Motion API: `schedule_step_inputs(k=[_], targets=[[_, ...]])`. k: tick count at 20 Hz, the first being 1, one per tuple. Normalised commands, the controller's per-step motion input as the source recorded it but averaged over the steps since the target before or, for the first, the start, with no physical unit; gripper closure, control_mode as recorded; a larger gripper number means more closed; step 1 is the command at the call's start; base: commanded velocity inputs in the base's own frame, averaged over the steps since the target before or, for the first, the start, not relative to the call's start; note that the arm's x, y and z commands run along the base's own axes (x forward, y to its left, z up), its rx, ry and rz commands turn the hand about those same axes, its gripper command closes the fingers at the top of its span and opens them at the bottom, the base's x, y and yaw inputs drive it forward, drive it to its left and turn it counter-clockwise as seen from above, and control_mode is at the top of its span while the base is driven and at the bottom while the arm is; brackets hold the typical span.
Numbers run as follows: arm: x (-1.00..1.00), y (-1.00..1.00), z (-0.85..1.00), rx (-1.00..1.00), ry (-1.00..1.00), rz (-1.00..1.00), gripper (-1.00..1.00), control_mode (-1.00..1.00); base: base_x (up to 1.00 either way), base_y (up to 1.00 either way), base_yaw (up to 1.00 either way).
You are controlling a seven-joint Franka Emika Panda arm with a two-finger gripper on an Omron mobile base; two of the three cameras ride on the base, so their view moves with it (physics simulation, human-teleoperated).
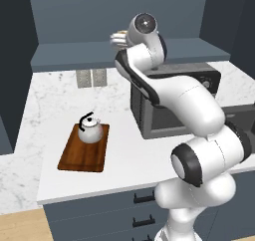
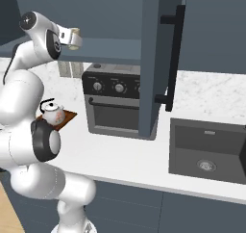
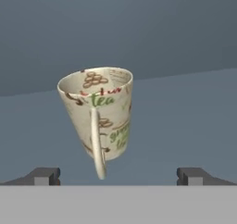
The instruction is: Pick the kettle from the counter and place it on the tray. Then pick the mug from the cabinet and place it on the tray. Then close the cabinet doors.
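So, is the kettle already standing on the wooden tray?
Yes, in the left base view the kettle stands on the far end of the tray, upright, with its black handle on top.

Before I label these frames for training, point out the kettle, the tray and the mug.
kettle (image 1: 91,132), left base view, round body.
tray (image 1: 82,158), left base view, bare front half.
mug (image 3: 104,119), hand view, patterned side wall.

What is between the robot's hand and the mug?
Nothing. In the hand view, the open hand faces the mug with only bare cabinet shelf between them.
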Motion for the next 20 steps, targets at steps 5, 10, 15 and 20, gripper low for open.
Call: schedule_step_inputs(k=[5,10,15,20], targets=[[0.29,0.04,0.0,0.04,0.0,-0.02,-1.0,-1.0,0.0,0.0,0.0],[0.28,0.0,-0.08,0.03,0.0,-0.01,-1.0,-1.0,0.0,0.0,0.0],[0.12,0.0,-0.05,0.01,0.0,0.0,-1.0,-1.0,0.0,0.0,0.0],[0.06,0.01,-0.01,0.0,0.0,0.0,1.0,-1.0,0.0,0.0,0.0]])
